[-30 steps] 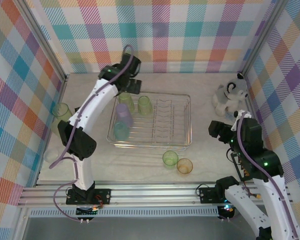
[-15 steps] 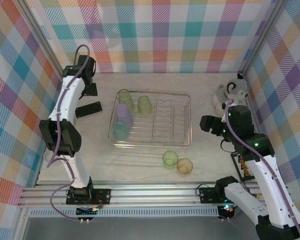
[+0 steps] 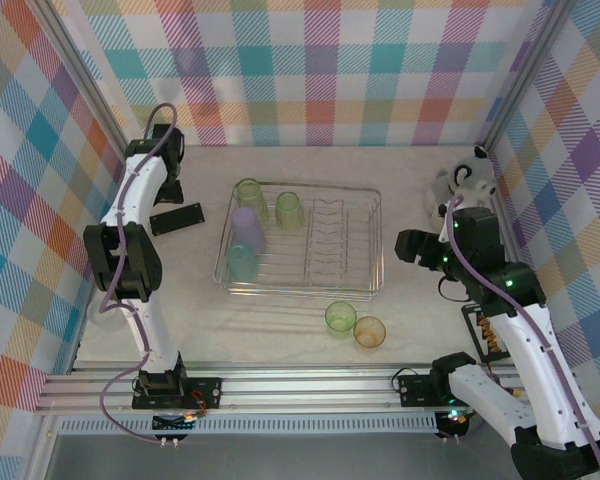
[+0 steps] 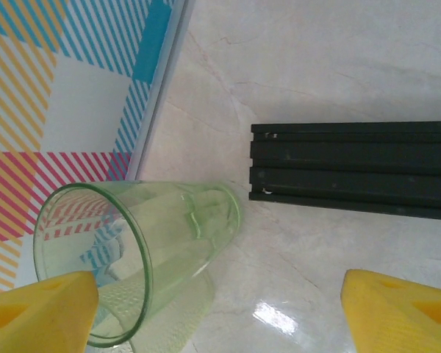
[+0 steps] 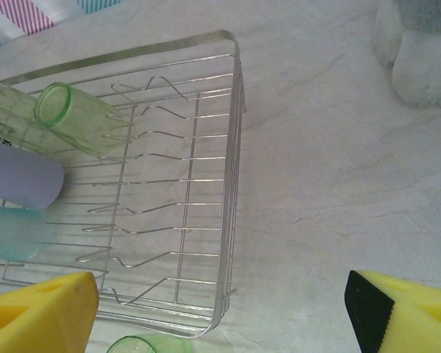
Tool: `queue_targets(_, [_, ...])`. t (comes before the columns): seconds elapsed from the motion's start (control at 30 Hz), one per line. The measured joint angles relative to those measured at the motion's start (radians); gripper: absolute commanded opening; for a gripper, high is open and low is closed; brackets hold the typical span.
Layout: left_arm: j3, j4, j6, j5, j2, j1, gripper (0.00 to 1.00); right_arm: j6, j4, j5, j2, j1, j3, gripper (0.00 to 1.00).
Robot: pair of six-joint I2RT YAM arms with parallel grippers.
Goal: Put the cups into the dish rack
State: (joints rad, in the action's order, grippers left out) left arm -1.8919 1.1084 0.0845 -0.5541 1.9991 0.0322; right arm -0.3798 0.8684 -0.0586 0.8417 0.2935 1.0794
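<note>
A tall green cup (image 4: 147, 250) stands upright by the left wall, mouth toward the camera. My left gripper (image 4: 220, 312) hangs open over it, the cup's rim against the left finger (image 4: 44, 312) and the right finger far off. The wire dish rack (image 3: 375, 240) holds two green cups (image 3: 250, 193) (image 3: 289, 208), a lavender cup (image 3: 247, 228) and a teal cup (image 3: 243, 260), all standing upside down. In front of it stand a green cup (image 3: 340, 317) and an orange cup (image 3: 369, 331). My right gripper (image 3: 410, 245) (image 5: 220, 316) is open and empty above the table, right of the rack (image 5: 235, 147).
A black slotted bar (image 3: 177, 218) (image 4: 353, 169) lies on the table between the standing cup and the rack. A plush toy (image 3: 465, 185) (image 5: 419, 51) sits at the back right. Plaid walls close in the left, back and right.
My left arm swung from the rack's back-left corner out to the left wall, over the standing green cup. The right gripper shifted a little left toward the rack.
</note>
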Motion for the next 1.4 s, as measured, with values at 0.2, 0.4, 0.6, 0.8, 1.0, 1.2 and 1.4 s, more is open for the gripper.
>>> queue_targets(0.2, [0.052, -0.039, 0.006, 0.023, 0.000, 0.042, 0.83, 0.000, -0.004, 0.022, 0.044, 0.000, 0.003, 0.88])
queue_targets(0.4, [0.101, -0.061, 0.026, 0.080, -0.001, 0.134, 0.76, 0.000, -0.014, 0.039, 0.074, 0.000, 0.004, 0.88])
queue_targets(0.6, [0.122, -0.068, 0.032, 0.101, -0.001, 0.153, 0.71, -0.003, -0.019, 0.053, 0.091, 0.000, 0.004, 0.87])
queue_targets(0.8, [0.123, -0.070, 0.050, 0.105, -0.001, 0.153, 0.59, -0.004, -0.022, 0.053, 0.093, 0.000, 0.004, 0.87])
queue_targets(1.0, [0.129, -0.078, 0.057, 0.104, 0.003, 0.153, 0.52, -0.004, -0.023, 0.060, 0.094, 0.000, 0.004, 0.87])
queue_targets(1.2, [0.150, -0.110, 0.064, 0.104, 0.003, 0.153, 0.44, -0.004, -0.023, 0.060, 0.093, 0.000, 0.003, 0.86])
queue_targets(1.4, [0.168, -0.128, 0.070, 0.097, 0.003, 0.153, 0.40, -0.004, -0.029, 0.060, 0.085, 0.000, 0.000, 0.86])
